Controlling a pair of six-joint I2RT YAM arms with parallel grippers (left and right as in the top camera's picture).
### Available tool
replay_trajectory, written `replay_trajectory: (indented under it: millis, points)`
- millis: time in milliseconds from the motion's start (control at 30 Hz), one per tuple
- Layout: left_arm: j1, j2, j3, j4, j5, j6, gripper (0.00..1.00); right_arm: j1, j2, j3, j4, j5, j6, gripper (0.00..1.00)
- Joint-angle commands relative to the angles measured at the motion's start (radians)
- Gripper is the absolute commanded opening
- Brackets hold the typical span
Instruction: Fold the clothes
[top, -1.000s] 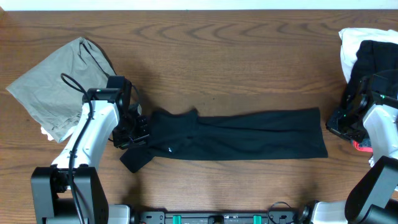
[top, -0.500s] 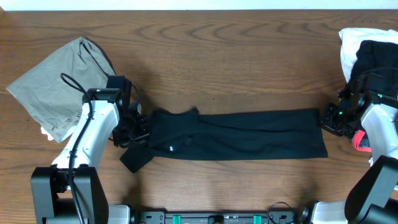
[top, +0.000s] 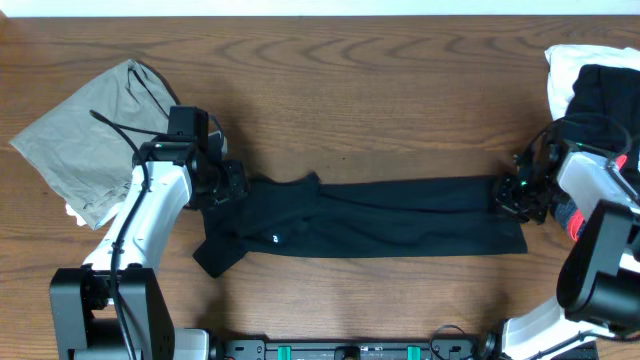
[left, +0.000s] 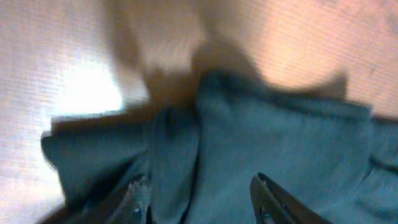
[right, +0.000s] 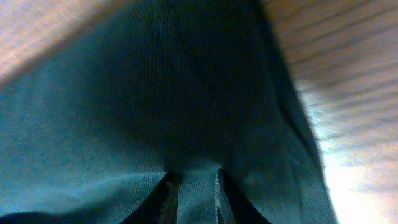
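No legible text or labels anywhere.

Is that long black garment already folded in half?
No, the black garment lies stretched out full length on the table, with the left claw and right claw at its ends.

Two grippers (top: 225, 185) (top: 512, 193), five garments (top: 400, 215) (top: 85, 140) (top: 562, 75) (top: 605, 95)

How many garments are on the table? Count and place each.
5: long black garment in the centre; grey garment at left; white garment, dark garment and blue-grey garment with red trim piled at right. More may lie hidden underneath.
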Motion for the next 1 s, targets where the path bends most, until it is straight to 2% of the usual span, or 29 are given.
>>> replay_trajectory:
  millis: [0, 233, 400, 500, 567, 633, 667, 967]
  points:
    - [0.000, -0.002, -0.002, 0.033, 0.003, -0.001, 0.56, 0.010, 0.048, -0.002, 0.004, -0.003, -0.010, 0.20]
    - [0.000, 0.047, -0.002, 0.083, 0.027, 0.003, 0.56, 0.010, 0.071, -0.002, 0.007, -0.003, -0.010, 0.20]
    - [-0.002, 0.135, -0.002, 0.110, 0.141, 0.027, 0.55, 0.010, 0.071, -0.002, 0.010, -0.003, -0.010, 0.20]
    - [-0.010, 0.192, -0.002, 0.112, 0.156, 0.026, 0.54, 0.010, 0.071, -0.002, 0.010, -0.003, -0.010, 0.20]
    - [-0.020, 0.216, -0.001, 0.108, 0.163, 0.026, 0.46, 0.010, 0.071, -0.002, 0.010, -0.002, -0.010, 0.20]
    - [-0.026, 0.223, -0.001, 0.109, 0.177, 0.026, 0.32, 0.010, 0.071, -0.002, 0.011, 0.003, -0.010, 0.20]
    - [-0.027, 0.222, -0.001, 0.113, 0.183, 0.026, 0.29, 0.010, 0.071, -0.002, 0.012, 0.004, -0.010, 0.20]
    - [-0.026, 0.182, 0.006, 0.181, 0.204, 0.026, 0.29, 0.010, 0.071, -0.002, 0.013, 0.005, -0.010, 0.21]
